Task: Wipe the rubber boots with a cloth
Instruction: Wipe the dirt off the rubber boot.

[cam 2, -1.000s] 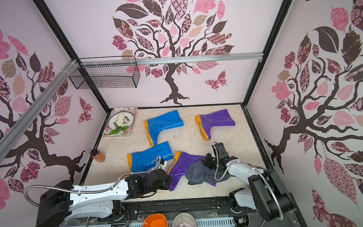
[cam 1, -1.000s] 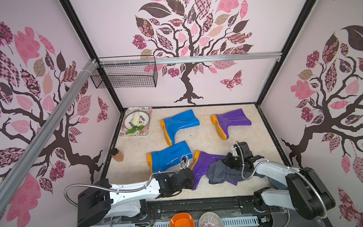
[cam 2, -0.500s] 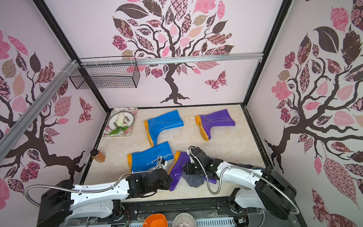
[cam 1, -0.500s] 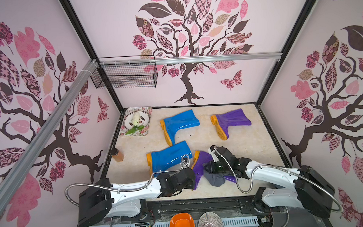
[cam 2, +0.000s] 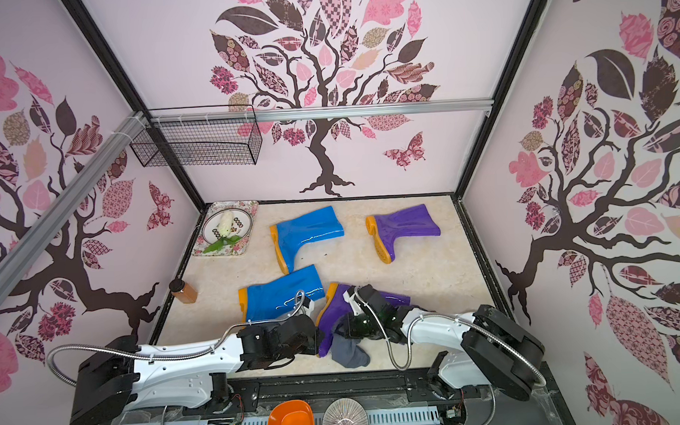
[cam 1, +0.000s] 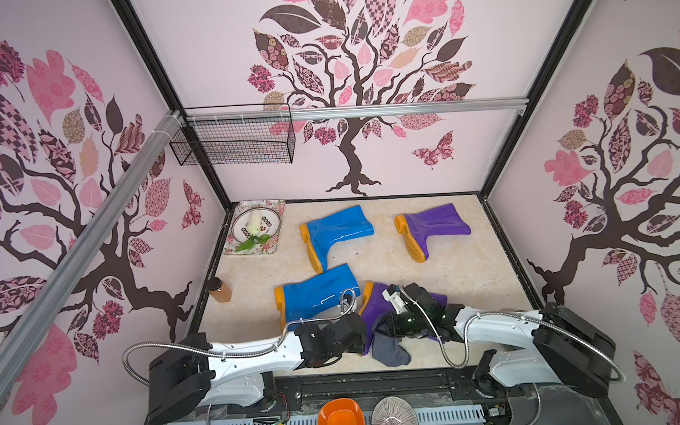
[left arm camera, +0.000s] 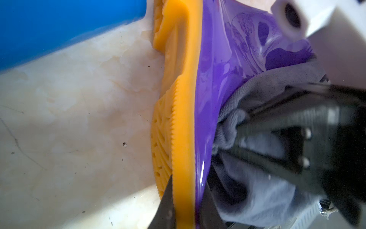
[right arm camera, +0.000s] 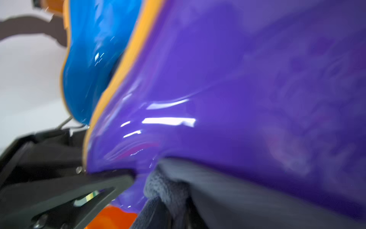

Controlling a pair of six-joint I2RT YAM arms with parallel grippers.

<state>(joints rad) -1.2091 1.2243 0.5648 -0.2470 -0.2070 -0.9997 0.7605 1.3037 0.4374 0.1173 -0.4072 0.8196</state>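
Down front, right gripper is clamping the cloth and rubbing the near purple boot while left gripper is pinching its sole, other three boots probably waiting.

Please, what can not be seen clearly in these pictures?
- Both top views: the right arm covers the shaft of the near glossy purple rubber boot.
- Left wrist view: the frame edge cuts off the left gripper.
- Right wrist view: blur smears the dark grey fabric cloth.
- Both top views: the white item on the far patterned plate is too small to name.
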